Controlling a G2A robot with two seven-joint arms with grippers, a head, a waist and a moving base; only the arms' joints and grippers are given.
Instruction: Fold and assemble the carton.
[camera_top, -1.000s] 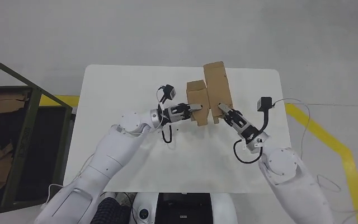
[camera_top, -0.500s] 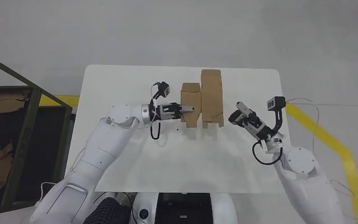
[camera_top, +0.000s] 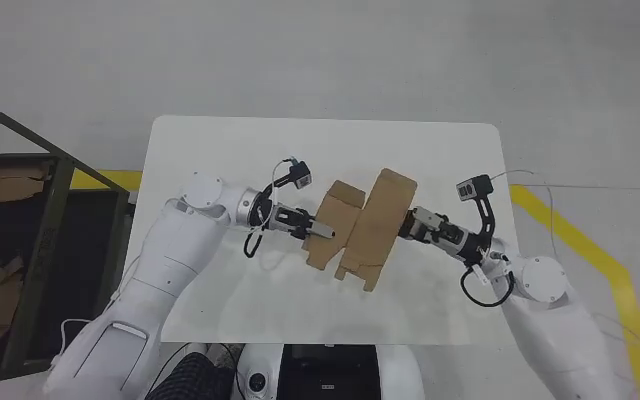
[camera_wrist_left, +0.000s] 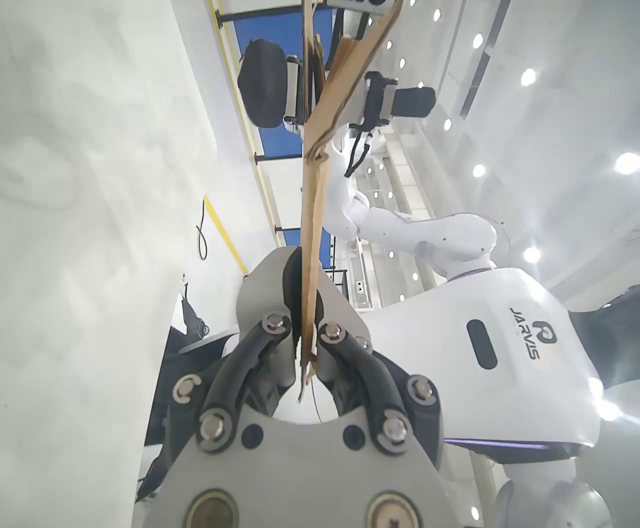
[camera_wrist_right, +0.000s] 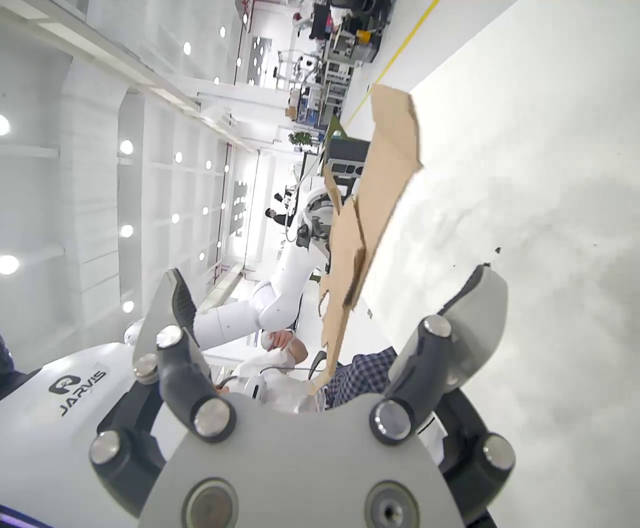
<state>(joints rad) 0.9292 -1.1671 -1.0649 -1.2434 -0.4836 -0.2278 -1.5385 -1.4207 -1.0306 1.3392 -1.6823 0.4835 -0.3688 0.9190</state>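
Observation:
The carton (camera_top: 360, 232) is a flat brown cardboard blank, held tilted above the middle of the white table (camera_top: 200, 160). My left gripper (camera_top: 312, 228) is shut on its left edge. In the left wrist view the cardboard (camera_wrist_left: 312, 215) runs edge-on out of that gripper (camera_wrist_left: 306, 320), pinched between the pads. My right gripper (camera_top: 410, 225) sits at the carton's right edge. The right wrist view has this gripper (camera_wrist_right: 327, 285) open wide, and the cardboard (camera_wrist_right: 372, 200) stands edge-on between its fingers without touching either.
A dark green rack (camera_top: 40, 250) stands on the floor left of the table. A yellow floor line (camera_top: 560, 230) runs past the right side. Bare table surface lies around the carton on all sides.
The carton has left the table's back centre, still held up, turned askew and nearer the front in my left gripper. My right gripper drew away to the right, then came back to the carton's right edge.

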